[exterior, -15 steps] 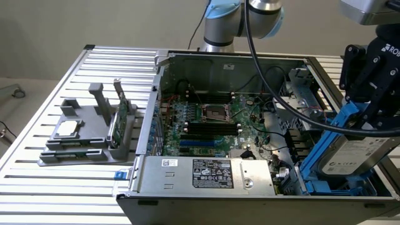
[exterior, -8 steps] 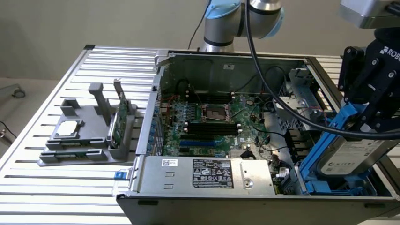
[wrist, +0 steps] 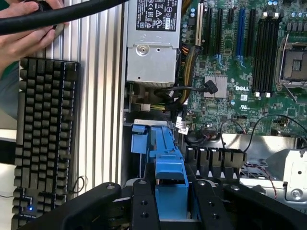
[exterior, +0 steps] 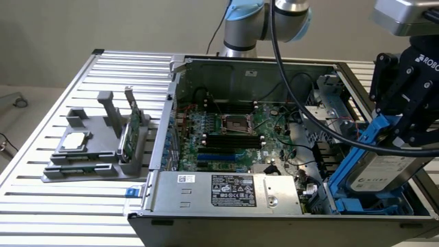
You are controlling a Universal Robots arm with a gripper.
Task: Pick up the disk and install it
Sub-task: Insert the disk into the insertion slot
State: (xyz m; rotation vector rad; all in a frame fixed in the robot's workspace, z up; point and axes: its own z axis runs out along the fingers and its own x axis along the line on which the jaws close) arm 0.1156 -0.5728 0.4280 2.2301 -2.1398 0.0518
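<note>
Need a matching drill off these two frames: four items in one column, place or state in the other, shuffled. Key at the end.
Items
1. disk
2. power supply
3. keyboard
4. grey parts holder

Place or state
A. black, lying by a person's hand
B. on the slatted table, to the exterior view's left of the case
C. clamped in the jaws, at the case's end on the exterior view's right
D. inside the case, along the wall nearest the exterior camera, dark label on top

Pairs: 1-C, 2-D, 3-A, 4-B
</note>
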